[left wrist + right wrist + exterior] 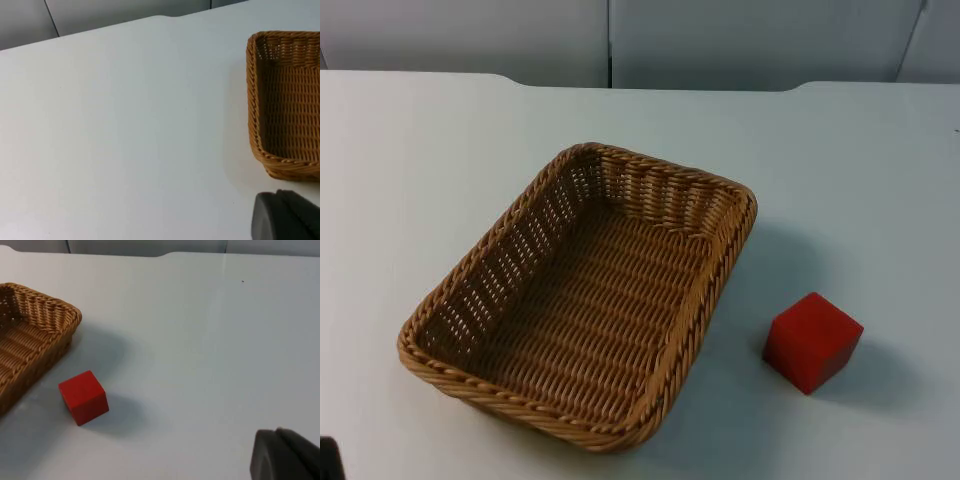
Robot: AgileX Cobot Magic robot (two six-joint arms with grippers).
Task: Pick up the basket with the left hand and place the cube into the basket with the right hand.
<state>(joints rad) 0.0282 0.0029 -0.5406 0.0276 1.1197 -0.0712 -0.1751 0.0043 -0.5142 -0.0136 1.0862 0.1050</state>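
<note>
An empty woven wicker basket (582,300) stands on the white table (430,180), set at a slant near the middle. A red cube (812,341) rests on the table just right of the basket's front right side, a short gap away. My left gripper (287,217) hovers over bare table beside the basket (285,105), apart from its rim. My right gripper (285,455) hangs over bare table well away from the cube (83,397) and the basket's corner (30,335). Neither gripper holds anything.
The grey partition wall (620,40) runs along the table's far edge. Wide bare table lies left of the basket and right of the cube. A small black part (328,460) sits at the near left corner.
</note>
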